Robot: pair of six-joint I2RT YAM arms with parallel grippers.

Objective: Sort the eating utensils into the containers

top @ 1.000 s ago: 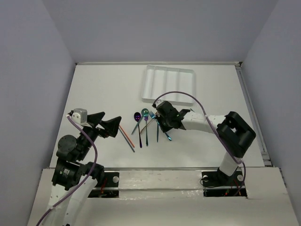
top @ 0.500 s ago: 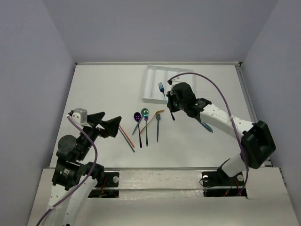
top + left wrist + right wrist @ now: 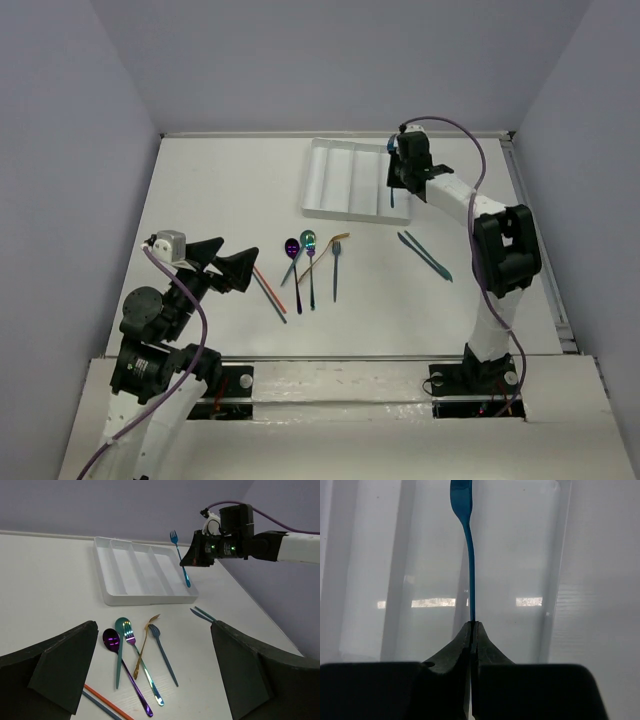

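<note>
My right gripper (image 3: 393, 176) is shut on the handle of a blue fork (image 3: 392, 198) and holds it over the rightmost compartment of the white tray (image 3: 330, 212). In the right wrist view the fork (image 3: 468, 540) runs straight out from my closed gripper (image 3: 471, 625) above the tray's divider (image 3: 560, 555). A purple spoon (image 3: 111, 640), a teal spoon (image 3: 120, 629), a gold fork (image 3: 142, 645) and another blue fork (image 3: 163, 654) lie together on the table. My left gripper (image 3: 238, 252) is open and empty, left of them.
An orange and a teal chopstick (image 3: 270, 292) lie beside the left gripper. Two teal knives (image 3: 425, 255) lie right of the utensil cluster. The table's raised edge (image 3: 525, 210) runs along the right side.
My right gripper lifted the blue fork from the utensil cluster and carried it away and to the right, over the tray's right compartment. The left arm has not moved.
</note>
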